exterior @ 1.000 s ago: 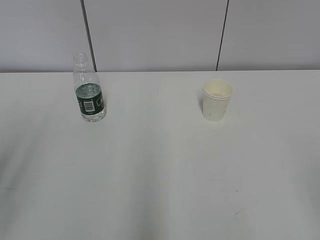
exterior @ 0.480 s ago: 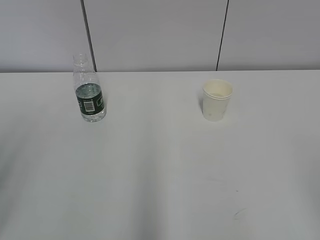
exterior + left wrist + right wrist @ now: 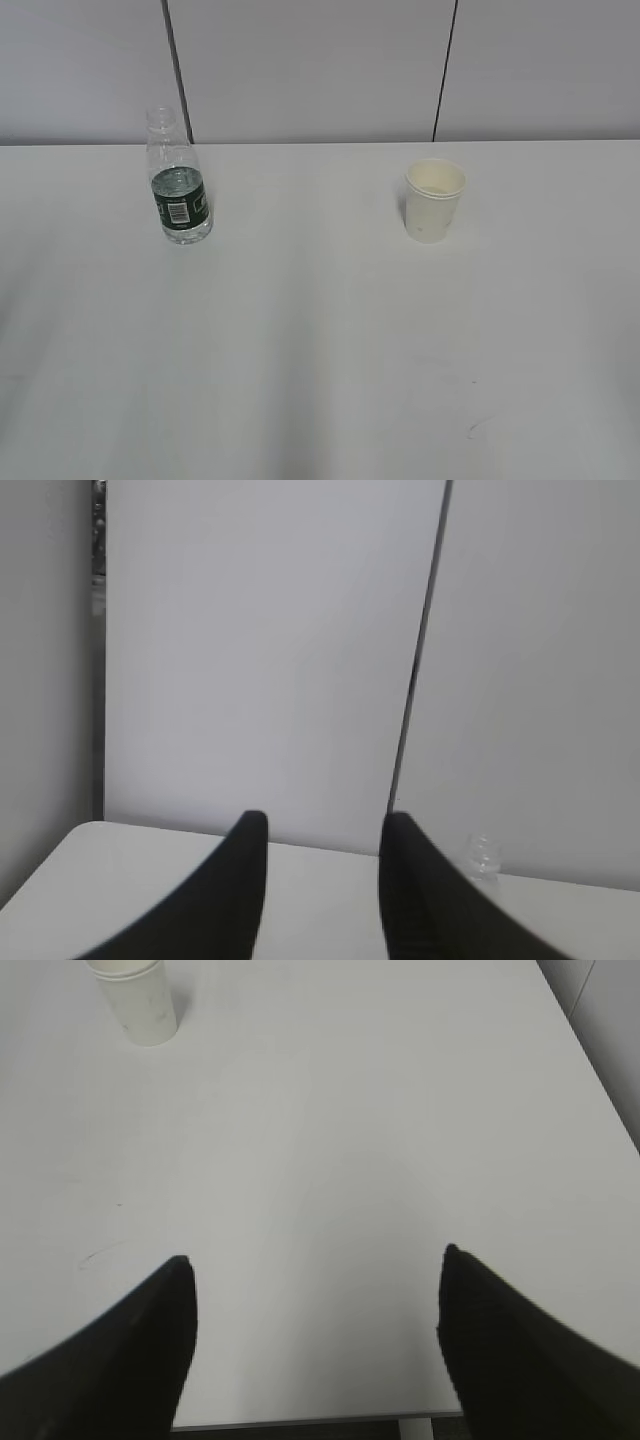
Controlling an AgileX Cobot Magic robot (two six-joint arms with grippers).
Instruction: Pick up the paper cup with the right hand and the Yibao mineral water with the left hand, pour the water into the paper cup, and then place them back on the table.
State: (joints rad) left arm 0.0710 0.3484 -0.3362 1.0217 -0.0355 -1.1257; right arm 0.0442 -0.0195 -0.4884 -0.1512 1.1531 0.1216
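bottle (image 3: 179, 193): left of cup (image 3: 434, 199), probably slick, grab at the label
left claw (image 3: 322, 830): partly open, empty
right claw (image 3: 315, 1265): wide open, empty

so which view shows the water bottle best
The exterior view: the Yibao mineral water stands upright in full, green label and barcode visible. The left wrist view catches only its clear neck beside a gripper finger. The right wrist view does not show it.

Behind the table's far edge stands a pale grey panelled wall (image 3: 310, 70). Two dark vertical seams (image 3: 176, 70) split it, one toward the left, one toward the right.
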